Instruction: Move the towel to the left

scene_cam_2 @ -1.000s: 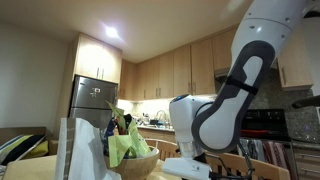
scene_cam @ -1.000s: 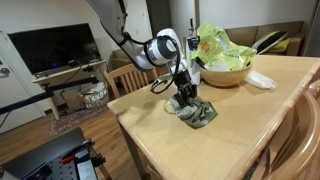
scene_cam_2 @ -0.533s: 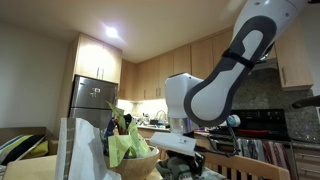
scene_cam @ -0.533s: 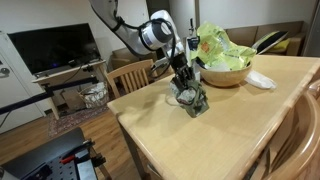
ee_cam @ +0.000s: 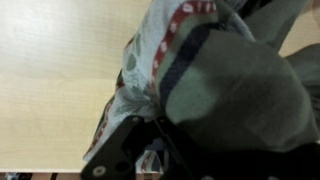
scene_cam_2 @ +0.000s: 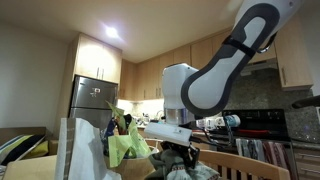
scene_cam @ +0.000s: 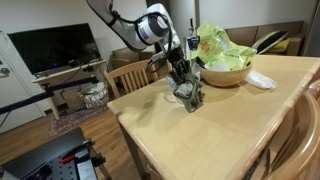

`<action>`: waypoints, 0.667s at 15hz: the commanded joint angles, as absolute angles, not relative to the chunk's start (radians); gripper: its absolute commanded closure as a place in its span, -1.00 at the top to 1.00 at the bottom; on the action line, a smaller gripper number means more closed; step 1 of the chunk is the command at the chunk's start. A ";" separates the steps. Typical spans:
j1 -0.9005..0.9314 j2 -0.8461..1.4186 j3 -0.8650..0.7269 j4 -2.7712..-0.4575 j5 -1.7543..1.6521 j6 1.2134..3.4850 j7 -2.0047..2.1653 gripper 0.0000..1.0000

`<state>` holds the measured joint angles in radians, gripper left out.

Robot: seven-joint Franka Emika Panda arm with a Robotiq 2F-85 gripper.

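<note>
The towel (scene_cam: 191, 94) is a grey-green patterned cloth, bunched up and hanging from my gripper (scene_cam: 181, 80) just above the wooden table (scene_cam: 230, 130). In the wrist view the towel (ee_cam: 200, 70) fills most of the frame, with white, red and blue print, pressed against the dark finger (ee_cam: 125, 150) at the bottom. In an exterior view the gripper (scene_cam_2: 178, 150) holds the dark bundle (scene_cam_2: 185, 166) low in the frame. The gripper is shut on the towel.
A wooden bowl (scene_cam: 224, 74) with a green-yellow plastic bag stands behind the gripper, also visible in an exterior view (scene_cam_2: 135, 160). A white cloth (scene_cam: 259, 80) lies beside the bowl. A wooden chair (scene_cam: 130, 76) stands at the table's far-left edge.
The gripper has lifted the towel off the table and carried it up and slightly back toward the bowl; the towel now hangs bunched instead of lying spread.
</note>
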<state>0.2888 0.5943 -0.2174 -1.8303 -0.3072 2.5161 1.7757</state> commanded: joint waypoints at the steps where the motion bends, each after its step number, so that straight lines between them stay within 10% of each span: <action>1: 0.273 0.604 -0.207 -1.820 -0.303 2.510 1.780 -0.89; 10: 0.387 0.631 -0.251 -1.810 -0.452 2.576 1.894 -0.89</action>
<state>0.3325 0.6248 -0.2284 -1.8222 -0.3943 2.5541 1.8361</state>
